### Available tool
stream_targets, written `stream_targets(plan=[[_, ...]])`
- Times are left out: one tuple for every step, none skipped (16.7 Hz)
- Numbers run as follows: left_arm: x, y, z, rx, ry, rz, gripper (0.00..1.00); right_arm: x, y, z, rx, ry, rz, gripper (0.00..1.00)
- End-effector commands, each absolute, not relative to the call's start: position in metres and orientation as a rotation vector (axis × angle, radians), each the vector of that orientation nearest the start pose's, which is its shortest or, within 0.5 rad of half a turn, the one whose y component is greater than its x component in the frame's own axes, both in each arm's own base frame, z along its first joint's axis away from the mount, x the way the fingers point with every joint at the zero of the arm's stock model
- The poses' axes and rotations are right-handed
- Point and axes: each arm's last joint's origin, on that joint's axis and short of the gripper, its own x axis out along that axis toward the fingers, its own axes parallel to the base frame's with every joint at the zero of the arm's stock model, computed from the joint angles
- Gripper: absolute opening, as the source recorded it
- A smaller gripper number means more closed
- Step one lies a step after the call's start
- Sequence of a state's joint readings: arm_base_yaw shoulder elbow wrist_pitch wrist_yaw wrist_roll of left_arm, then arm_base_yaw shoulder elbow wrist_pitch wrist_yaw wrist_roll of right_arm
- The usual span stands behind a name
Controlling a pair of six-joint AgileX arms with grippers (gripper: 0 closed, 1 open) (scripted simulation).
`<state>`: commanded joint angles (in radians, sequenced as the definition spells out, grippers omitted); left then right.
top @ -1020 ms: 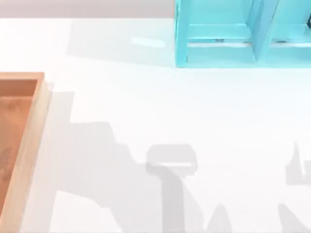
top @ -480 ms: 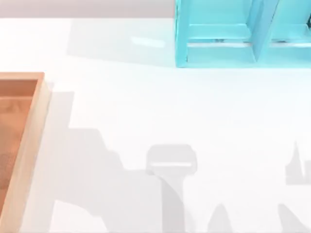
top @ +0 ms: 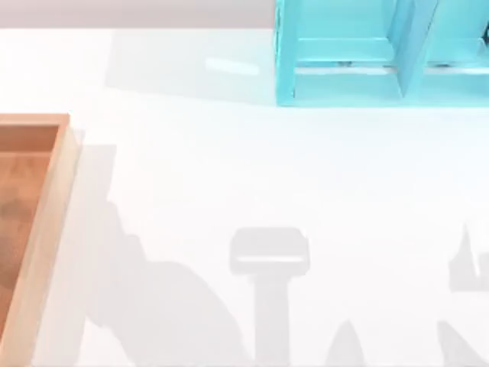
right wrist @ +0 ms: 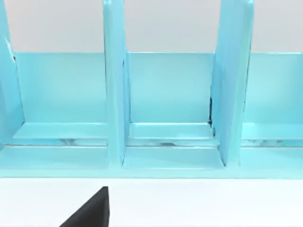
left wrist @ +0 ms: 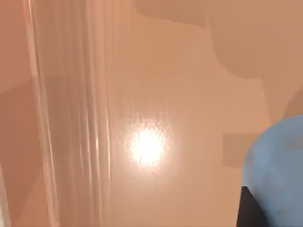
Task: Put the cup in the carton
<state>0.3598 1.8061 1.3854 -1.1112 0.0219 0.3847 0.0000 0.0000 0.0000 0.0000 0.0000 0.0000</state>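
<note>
The left-hand arm shadow on the white table (top: 229, 176) has changed shape since the earlier frames. Whether either gripper is open or closed cannot be determined. Left wrist view: the cup (left wrist: 277, 165) sits over the carton (top: 46, 222) floor. Farther back stands the turquoise shelf (top: 344, 53).

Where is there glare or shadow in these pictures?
Left wrist view: a bright glare spot on the carton floor, streaky reflections beside it, the cup at the edge. Top view: grey arm shadows lie across the white table along its near edge. Right wrist view: evenly lit turquoise frame.
</note>
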Motion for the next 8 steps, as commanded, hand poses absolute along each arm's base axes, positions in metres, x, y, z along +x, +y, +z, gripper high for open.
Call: stream_targets(plan=[[0.3169, 0.1217, 0.211, 0.01, 1.529, -0.021, 0.0, 0.1057, -0.0012, 0.16, 0.0, 0.0, 0.0, 1.0], [0.3169, 0.1217, 0.211, 0.01, 1.529, -0.021, 0.0, 0.1057, -0.0012, 0.16, 0.0, 0.0, 0.0, 1.0], [0.3169, 0.1217, 0.211, 0.01, 1.529, -0.021, 0.0, 0.1057, -0.0012, 0.16, 0.0, 0.0, 0.0, 1.0], [0.3169, 0.1217, 0.211, 0.01, 1.529, -0.021, 0.0, 0.1057, -0.0012, 0.16, 0.0, 0.0, 0.0, 1.0], [0.3169, 0.1217, 0.211, 0.01, 1.529, -0.021, 0.08, 0.1057, -0.0012, 0.16, 0.0, 0.0, 0.0, 1.0], [0.3169, 0.1217, 0.211, 0.01, 1.529, -0.021, 0.15, 0.1057, -0.0012, 0.16, 0.0, 0.0, 0.0, 1.0], [0.3169, 0.1217, 0.211, 0.01, 1.529, -0.021, 0.23, 0.1057, -0.0012, 0.16, 0.0, 0.0, 0.0, 1.0], [0.3169, 0.1217, 0.211, 0.01, 1.529, -0.021, 0.3, 0.1057, -0.0012, 0.16, 0.0, 0.0, 0.0, 1.0]])
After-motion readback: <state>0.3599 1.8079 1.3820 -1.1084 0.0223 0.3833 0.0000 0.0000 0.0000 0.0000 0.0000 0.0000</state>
